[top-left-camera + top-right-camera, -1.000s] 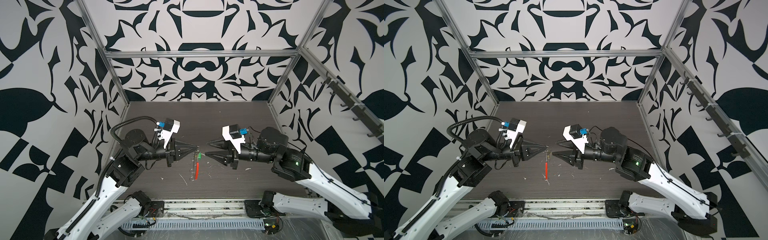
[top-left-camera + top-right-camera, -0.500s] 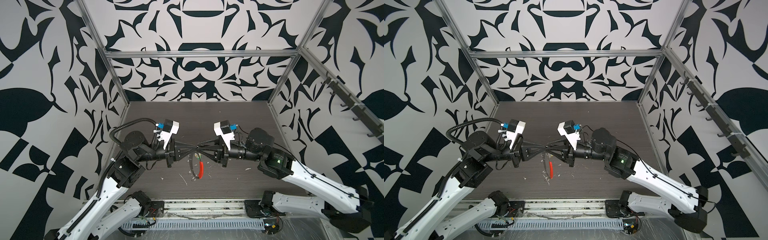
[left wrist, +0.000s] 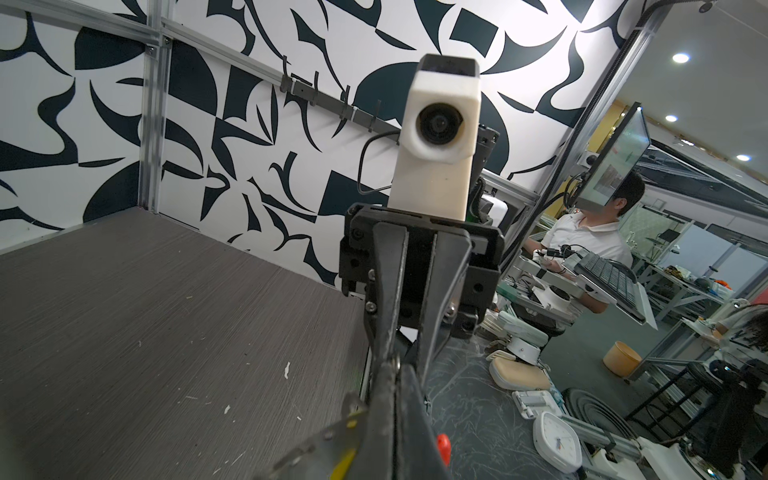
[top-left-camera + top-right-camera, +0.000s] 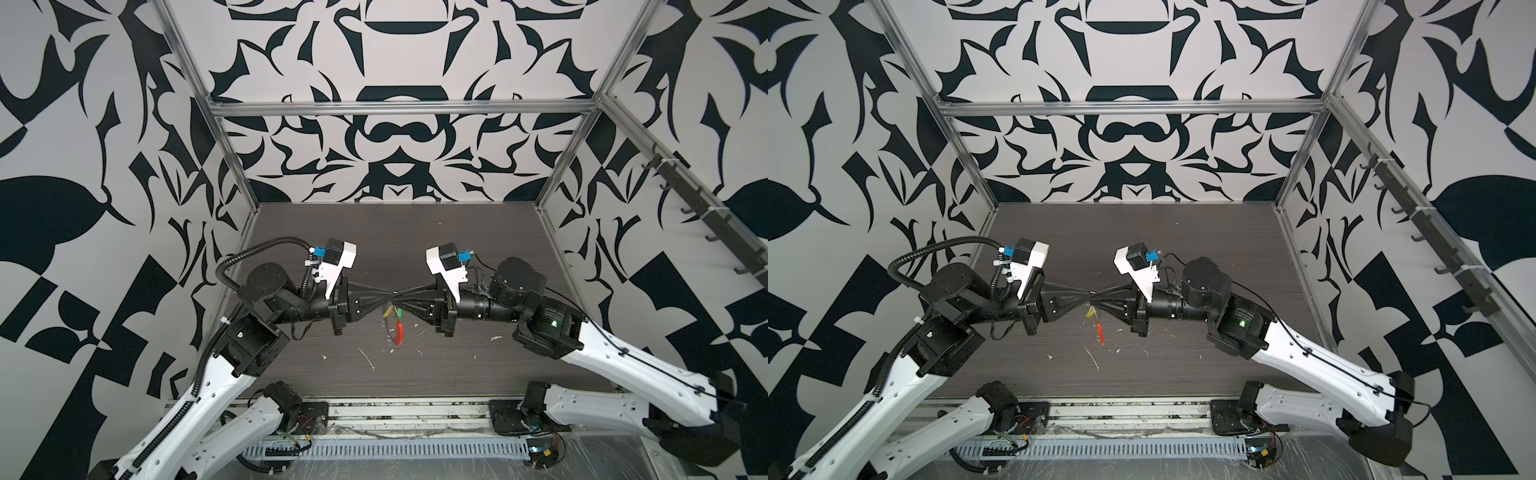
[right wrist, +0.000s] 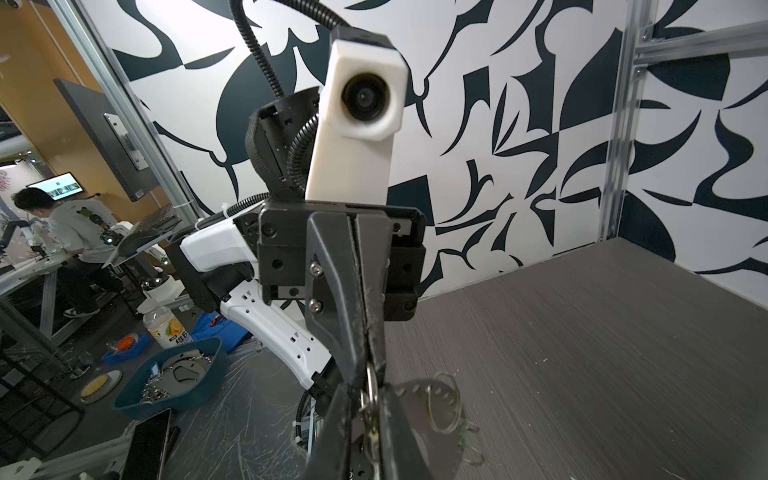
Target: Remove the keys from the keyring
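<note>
Counted: two grippers, left gripper (image 4: 390, 298) and right gripper (image 4: 401, 298), jaws tip to tip. Hanging just below the jaws: one keyring (image 4: 388, 332) with one red sleeve (image 4: 399, 333). Close under the tips, two keys: one yellow key (image 4: 388, 311), one green key (image 4: 399, 312). Beneath, several white flecks (image 4: 367, 357), too small to tally.

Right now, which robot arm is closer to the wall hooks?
Right. The right arm stands on the hook rail's side; the left arm is across from it, by the opposite wall.
</note>
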### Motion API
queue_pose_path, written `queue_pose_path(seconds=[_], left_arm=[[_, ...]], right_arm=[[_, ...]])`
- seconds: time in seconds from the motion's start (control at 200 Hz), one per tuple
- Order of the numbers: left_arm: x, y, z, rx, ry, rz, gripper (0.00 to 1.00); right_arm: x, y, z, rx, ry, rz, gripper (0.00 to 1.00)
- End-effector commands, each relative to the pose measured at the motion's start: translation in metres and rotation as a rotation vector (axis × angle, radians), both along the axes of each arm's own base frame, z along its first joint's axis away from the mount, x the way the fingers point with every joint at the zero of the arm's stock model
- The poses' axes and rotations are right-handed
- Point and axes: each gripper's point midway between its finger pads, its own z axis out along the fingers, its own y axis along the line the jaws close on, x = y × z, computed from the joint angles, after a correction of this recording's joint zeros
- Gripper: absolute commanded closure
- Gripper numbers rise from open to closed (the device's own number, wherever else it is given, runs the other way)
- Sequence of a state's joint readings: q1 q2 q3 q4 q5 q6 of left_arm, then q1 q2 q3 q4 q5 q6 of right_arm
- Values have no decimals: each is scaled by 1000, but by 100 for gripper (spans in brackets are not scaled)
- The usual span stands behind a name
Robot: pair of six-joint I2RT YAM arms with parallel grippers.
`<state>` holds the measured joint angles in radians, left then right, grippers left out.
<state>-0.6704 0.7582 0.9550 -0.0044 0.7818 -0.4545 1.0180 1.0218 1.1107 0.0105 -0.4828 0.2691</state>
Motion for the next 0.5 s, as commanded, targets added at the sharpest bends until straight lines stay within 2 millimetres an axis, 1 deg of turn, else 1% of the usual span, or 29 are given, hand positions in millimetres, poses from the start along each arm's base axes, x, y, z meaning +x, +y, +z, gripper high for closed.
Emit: queue_pose_path(seconds=[0.0, 0.135, 0.37, 0.4, 0.445, 0.495], left_arm=[[-3, 2, 3, -20, -23, 0, 100], [-2, 2, 4, -22, -23, 6, 100], [-1, 2, 2, -5, 1, 13, 100], [-1, 2, 1, 2, 8, 15, 93], [-1, 3, -1, 13, 19, 21, 80], [-2, 5, -2, 28, 19, 29, 71]], right_arm=[[-8, -5, 19, 63, -31, 25, 91], [-7, -5, 17, 55, -26, 24, 100], [-5, -9, 19, 19, -28, -3, 100], [-5, -11, 19, 6, -26, -8, 100], [-5, -12, 18, -15, -24, -9, 100], [-6, -15, 16, -42, -22, -9, 100]])
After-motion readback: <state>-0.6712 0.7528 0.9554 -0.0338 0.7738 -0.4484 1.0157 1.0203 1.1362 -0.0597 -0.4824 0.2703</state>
